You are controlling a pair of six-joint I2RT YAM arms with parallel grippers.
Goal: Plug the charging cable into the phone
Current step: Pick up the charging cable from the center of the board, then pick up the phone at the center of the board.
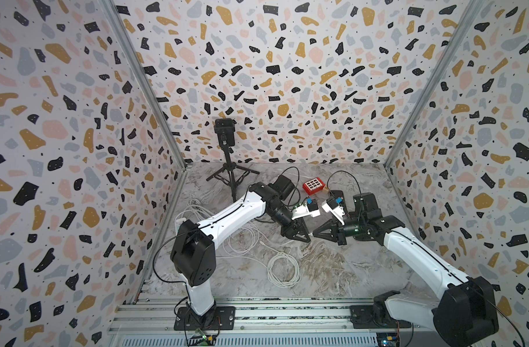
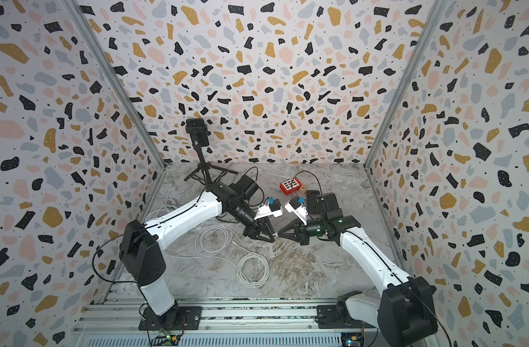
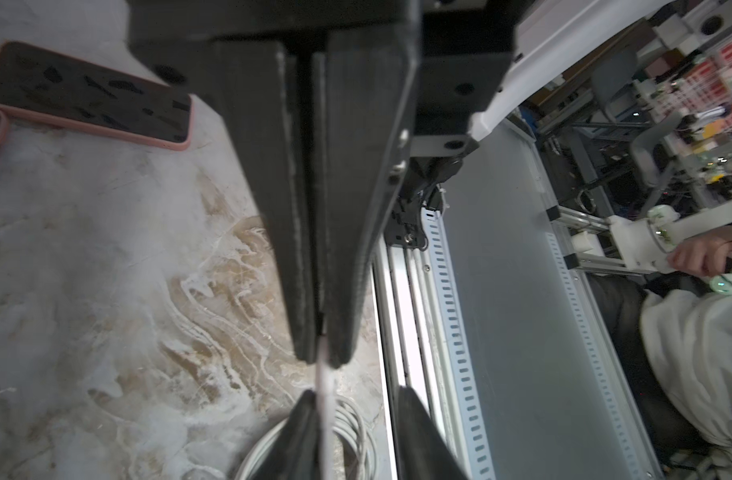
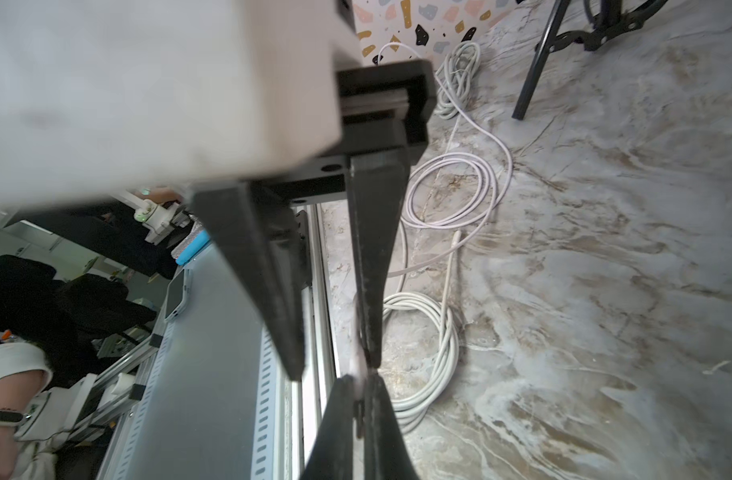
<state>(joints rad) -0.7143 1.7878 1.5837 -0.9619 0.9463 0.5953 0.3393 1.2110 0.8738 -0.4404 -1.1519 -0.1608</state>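
In both top views my left gripper [image 1: 307, 238] and my right gripper [image 1: 315, 233] meet tip to tip above the marble table [image 1: 332, 270]; what sits between the tips is too small to make out. The phone [image 2: 312, 197] lies flat behind my right wrist, well apart from both tips and near a red box [image 2: 291, 186]. Left wrist view: my left jaws are pressed together on the charging cable [image 3: 325, 399], a thin white strip leaving the fingertips. The phone, pink-cased and screen up, lies on the table off to one side. The right jaws opposite stand apart on either side of the strip. Right wrist view: there is a clear gap between my right fingers, and the white end lies against one finger only; spare coils [image 4: 447, 345] lie on the table beyond. Judgement: the step in hand is a regrip of the cable end between my two grippers. To do it well, I should close the right jaws squarely before the left lets go, leave the connector proud of the pads, then carry it level to the phone's port; which edge holds the port I cannot tell
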